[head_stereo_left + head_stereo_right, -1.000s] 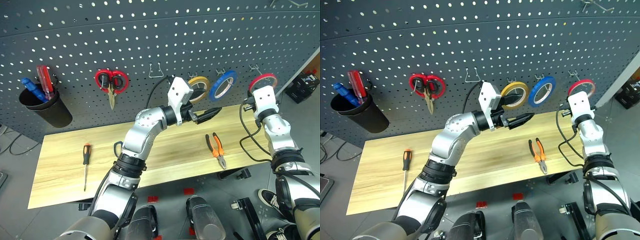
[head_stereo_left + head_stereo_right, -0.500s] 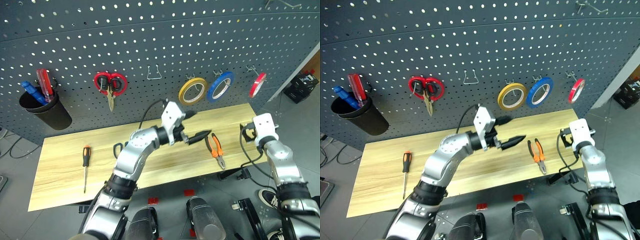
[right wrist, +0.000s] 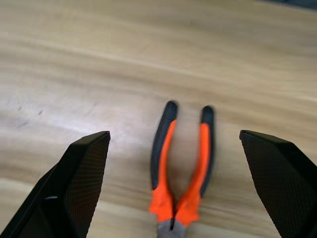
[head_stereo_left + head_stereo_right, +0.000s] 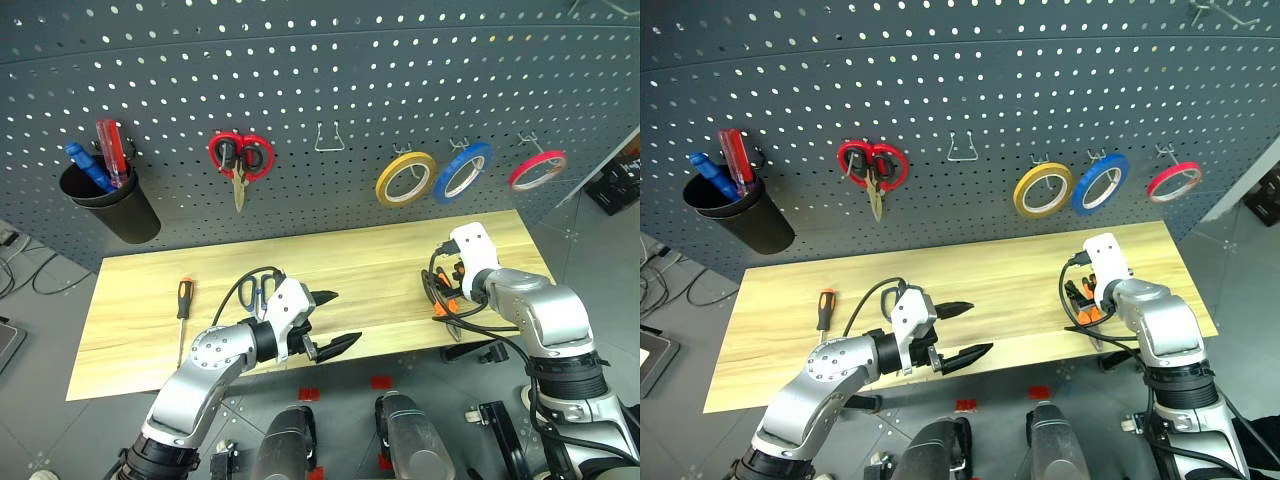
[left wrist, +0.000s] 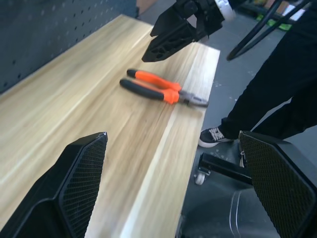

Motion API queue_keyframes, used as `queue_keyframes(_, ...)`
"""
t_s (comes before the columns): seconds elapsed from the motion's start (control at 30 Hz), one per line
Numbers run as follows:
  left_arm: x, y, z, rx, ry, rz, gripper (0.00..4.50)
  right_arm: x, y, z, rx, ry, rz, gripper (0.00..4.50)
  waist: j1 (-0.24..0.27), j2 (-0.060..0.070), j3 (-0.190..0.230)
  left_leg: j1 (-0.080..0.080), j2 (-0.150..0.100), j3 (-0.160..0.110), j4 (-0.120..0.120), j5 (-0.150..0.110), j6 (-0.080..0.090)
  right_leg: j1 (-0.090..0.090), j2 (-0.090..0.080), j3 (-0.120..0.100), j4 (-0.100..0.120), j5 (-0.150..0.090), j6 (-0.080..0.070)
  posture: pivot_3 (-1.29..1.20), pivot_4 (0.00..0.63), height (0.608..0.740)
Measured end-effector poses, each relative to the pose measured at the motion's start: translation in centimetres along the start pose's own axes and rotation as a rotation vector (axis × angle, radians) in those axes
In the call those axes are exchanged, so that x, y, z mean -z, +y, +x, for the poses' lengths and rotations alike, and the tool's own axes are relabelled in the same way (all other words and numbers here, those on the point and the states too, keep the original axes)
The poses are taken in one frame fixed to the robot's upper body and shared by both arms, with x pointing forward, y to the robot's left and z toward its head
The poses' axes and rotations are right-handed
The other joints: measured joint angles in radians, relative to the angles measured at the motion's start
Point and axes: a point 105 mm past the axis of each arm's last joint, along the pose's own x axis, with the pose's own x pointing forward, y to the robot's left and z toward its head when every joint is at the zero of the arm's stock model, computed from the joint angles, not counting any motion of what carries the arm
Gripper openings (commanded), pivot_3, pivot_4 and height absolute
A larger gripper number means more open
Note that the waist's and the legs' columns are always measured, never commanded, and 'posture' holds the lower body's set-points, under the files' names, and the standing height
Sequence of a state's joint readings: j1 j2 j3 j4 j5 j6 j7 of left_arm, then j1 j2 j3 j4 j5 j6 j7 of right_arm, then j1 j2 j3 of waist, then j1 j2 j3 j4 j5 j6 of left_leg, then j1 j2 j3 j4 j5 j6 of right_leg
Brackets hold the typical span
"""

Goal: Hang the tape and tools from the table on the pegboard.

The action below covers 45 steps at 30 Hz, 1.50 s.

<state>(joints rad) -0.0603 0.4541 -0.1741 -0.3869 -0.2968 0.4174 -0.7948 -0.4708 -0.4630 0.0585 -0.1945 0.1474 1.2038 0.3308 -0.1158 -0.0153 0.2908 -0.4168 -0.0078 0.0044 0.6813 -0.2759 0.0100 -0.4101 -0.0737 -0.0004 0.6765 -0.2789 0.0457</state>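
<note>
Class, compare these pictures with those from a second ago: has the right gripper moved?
Yes. The right gripper has come down from the red tape roll on the pegboard and now hangs open over the pliers on the table.

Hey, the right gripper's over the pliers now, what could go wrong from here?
1. The pliers lie flat on the table, close to its front edge; a poor closing of the open right gripper might nudge them off.
2. The right arm's black cable hangs beside the pliers and could snag.
3. The dark-handled scissors sit right behind the left arm, which could knock them.
</note>
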Motion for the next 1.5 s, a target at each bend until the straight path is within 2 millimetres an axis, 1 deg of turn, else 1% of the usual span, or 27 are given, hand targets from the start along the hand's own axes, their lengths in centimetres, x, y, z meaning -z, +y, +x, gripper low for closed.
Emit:
queue_keyframes(0.03, -0.1, -0.1, 0.0, -0.007, -0.004, -0.004, 4.50, 0.4, -0.1, 0.0, 0.000, 0.014, -0.006, 4.48, 0.003, -0.001, 0.004, 0.000, 0.000, 0.000, 0.000, 0.000, 0.000, 0.000, 0.000, 0.000, 0.000, 0.000, 0.000, -0.17, 0.384, 0.740)
queue_keyframes(0.1, -0.1, -0.2, -0.1, -0.029, -0.007, -0.017, 4.50, 1.1, -0.3, 0.0, 0.000, 0.044, -0.017, 4.48, 0.007, -0.001, 0.012, 0.000, 0.000, -0.001, 0.000, 0.000, 0.000, 0.000, 0.000, -0.001, 0.001, 0.000, 0.000, -0.15, 0.404, 0.740)
queue_keyframes(0.13, -0.2, -0.3, 0.0, -0.037, -0.014, -0.022, 4.50, 1.3, -0.4, 0.1, 0.001, 0.053, -0.015, 4.48, 0.008, -0.002, 0.019, 0.000, 0.000, -0.001, 0.000, 0.000, 0.000, 0.000, 0.000, -0.001, 0.001, 0.000, 0.000, -0.15, 0.404, 0.740)
queue_keyframes(0.17, -0.4, -0.4, 0.0, -0.043, -0.020, -0.026, 4.50, 1.5, -0.4, 0.2, 0.000, 0.060, -0.012, 4.48, 0.009, -0.002, 0.023, 0.000, 0.000, -0.001, 0.000, 0.000, 0.000, 0.000, 0.000, -0.001, 0.002, 0.000, 0.000, -0.14, 0.416, 0.740)
queue_keyframes(0.27, -0.6, -0.6, 0.0, -0.063, -0.027, -0.032, 4.50, 2.2, -0.4, 0.7, -0.005, 0.094, 0.012, 4.48, 0.012, -0.004, 0.040, 0.000, 0.001, -0.001, 0.000, 0.000, 0.000, 0.000, 0.000, -0.002, 0.002, 0.000, 0.000, -0.13, 0.428, 0.740)
queue_keyframes(0.37, -0.5, -1.0, 0.2, -0.062, -0.022, -0.042, 4.50, 2.5, -0.1, 1.6, -0.008, 0.120, 0.049, 4.48, 0.012, -0.003, 0.054, 0.000, 0.001, -0.001, 0.000, 0.000, 0.000, -0.001, 0.000, -0.002, 0.002, 0.000, 0.000, -0.12, 0.438, 0.740)
queue_keyframes(0.43, -0.6, -1.0, 0.3, -0.063, -0.027, -0.042, 4.50, 1.6, 0.1, 2.3, -0.003, 0.104, 0.088, 4.48, 0.011, -0.004, 0.062, 0.000, 0.001, -0.001, 0.000, 0.000, 0.000, -0.001, 0.000, -0.002, 0.003, 0.000, 0.000, -0.12, 0.438, 0.740)
queue_keyframes(0.53, -0.9, -0.9, 0.4, -0.064, -0.028, -0.034, 4.50, 0.5, -0.1, 2.8, 0.016, 0.074, 0.124, 4.48, 0.017, -0.005, 0.070, 0.000, 0.001, -0.002, 0.000, 0.000, 0.000, -0.001, 0.000, -0.004, 0.003, 0.000, 0.000, -0.11, 0.442, 0.740)
queue_keyframes(0.7, -2.4, -0.1, 0.9, -0.065, -0.056, 0.013, 4.50, -0.2, -0.5, 3.6, 0.055, 0.050, 0.133, 4.48, 0.030, -0.005, 0.074, 0.000, 0.001, -0.003, 0.000, 0.000, -0.001, -0.001, 0.000, -0.007, 0.003, 0.000, 0.000, -0.10, 0.442, 0.740)
queue_keyframes(0.87, -2.6, 0.1, 1.0, -0.072, -0.059, 0.018, 4.50, -0.2, -0.7, 3.7, 0.073, 0.048, 0.131, 4.48, 0.032, -0.005, 0.074, 0.000, 0.001, -0.003, 0.000, 0.000, -0.001, 0.000, 0.000, -0.007, 0.002, 0.000, 0.000, -0.11, 0.444, 0.740)
queue_keyframes(0.93, -2.5, 0.1, 0.9, -0.073, -0.055, 0.019, 4.50, -0.1, -1.1, 3.7, 0.092, 0.053, 0.132, 4.48, 0.032, -0.005, 0.075, 0.000, 0.001, -0.004, 0.000, 0.000, -0.001, 0.000, 0.000, -0.006, 0.002, 0.000, 0.000, -0.11, 0.443, 0.740)
queue_keyframes(1.0, -2.5, 0.1, 0.9, -0.073, -0.053, 0.018, 4.50, 0.3, -1.6, 3.7, 0.116, 0.064, 0.148, 4.48, 0.033, -0.005, 0.076, 0.000, 0.001, -0.004, 0.000, 0.000, -0.001, 0.000, 0.000, -0.006, 0.002, 0.000, 0.000, -0.12, 0.441, 0.740)
queue_keyframes(1.03, -2.4, 0.1, 0.8, -0.075, -0.050, 0.017, 4.50, 0.8, -1.9, 3.7, 0.127, 0.083, 0.160, 4.48, 0.034, -0.005, 0.079, -0.001, 0.001, -0.004, 0.000, 0.000, -0.001, -0.001, 0.000, -0.006, 0.002, 0.000, 0.000, -0.12, 0.441, 0.740)
queue_keyframes(1.13, -2.3, 0.2, 0.7, -0.080, -0.044, 0.017, 4.50, 1.1, -2.3, 3.4, 0.154, 0.102, 0.175, 4.48, 0.033, -0.004, 0.092, -0.002, 0.001, -0.004, -0.001, 0.001, -0.001, -0.003, 0.000, -0.006, 0.002, 0.000, 0.000, -0.13, 0.442, 0.740)
queue_keyframes(1.23, -2.5, 0.4, 0.8, -0.080, -0.047, 0.022, 4.50, 1.2, -2.6, 3.0, 0.171, 0.120, 0.204, 4.48, 0.032, -0.004, 0.093, -0.007, 0.002, -0.004, -0.001, 0.001, -0.002, -0.007, 0.000, -0.007, 0.002, 0.000, 0.000, -0.13, 0.438, 0.740)
queue_keyframes(1.3, -2.6, 0.5, 0.9, -0.081, -0.049, 0.025, 4.50, 1.2, -2.6, 2.9, 0.172, 0.126, 0.216, 4.48, 0.032, -0.004, 0.093, -0.010, 0.002, -0.004, -0.001, 0.002, -0.004, -0.011, 0.000, -0.007, 0.003, 0.000, 0.000, -0.12, 0.437, 0.740)
queue_keyframes(1.4, -2.5, 0.6, 0.9, -0.082, -0.046, 0.023, 4.50, 1.3, -2.4, 2.8, 0.168, 0.134, 0.238, 4.48, 0.031, -0.005, 0.093, -0.010, 0.002, -0.004, -0.001, 0.002, -0.004, -0.011, 0.000, -0.007, 0.003, 0.000, 0.000, -0.12, 0.433, 0.740)
queue_keyframes(1.5, -2.6, 0.7, 0.8, -0.083, -0.046, 0.030, 4.50, 1.3, -2.1, 3.0, 0.154, 0.137, 0.256, 3.87, 0.030, -0.004, 0.094, -0.010, 0.002, -0.004, -0.001, 0.002, -0.004, -0.011, 0.000, -0.007, 0.003, 0.000, 0.000, -0.12, 0.433, 0.740)
